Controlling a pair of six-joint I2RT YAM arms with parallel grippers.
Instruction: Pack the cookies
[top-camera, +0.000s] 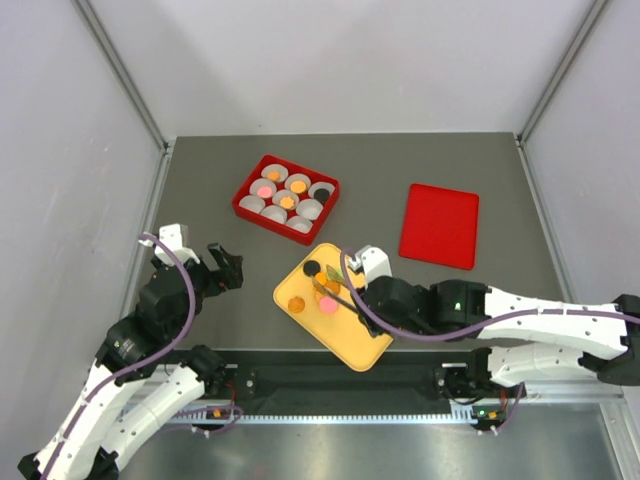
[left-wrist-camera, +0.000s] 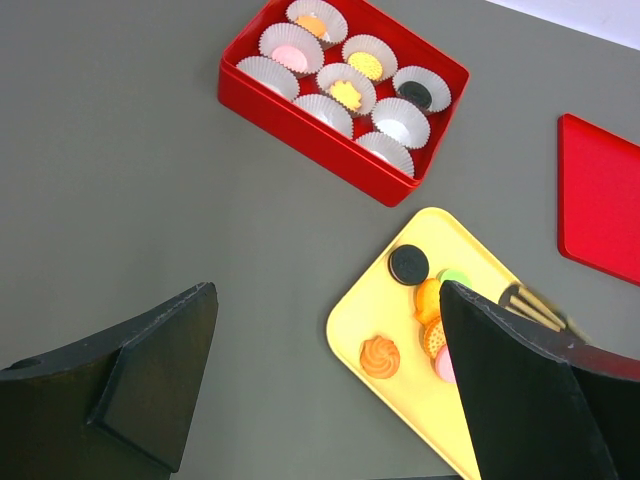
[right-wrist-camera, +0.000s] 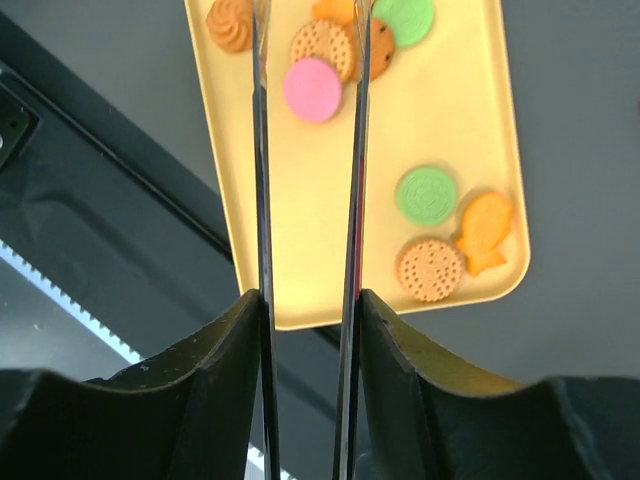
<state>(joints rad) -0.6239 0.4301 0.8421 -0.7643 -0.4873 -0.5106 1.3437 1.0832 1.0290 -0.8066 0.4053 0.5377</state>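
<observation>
your right gripper (top-camera: 322, 288) hangs over the yellow tray (top-camera: 355, 345) with its long thin tips partly apart, gripping nothing — the cookies (right-wrist-camera: 313, 89) lie loose on the tray beneath them. your left gripper (top-camera: 228, 268) stands wide open over bare table, near the red box (top-camera: 285, 196) — several of its paper cups (left-wrist-camera: 400, 121) already hold cookies.

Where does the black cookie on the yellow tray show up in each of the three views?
Top external: black cookie at the far corner of the yellow tray, just ahead of the right gripper.
Left wrist: black cookie at the tray's upper end, right of centre in the picture.
Right wrist: not in it; only the tray with other cookies shows.
Shared landmark: the yellow tray.
</observation>
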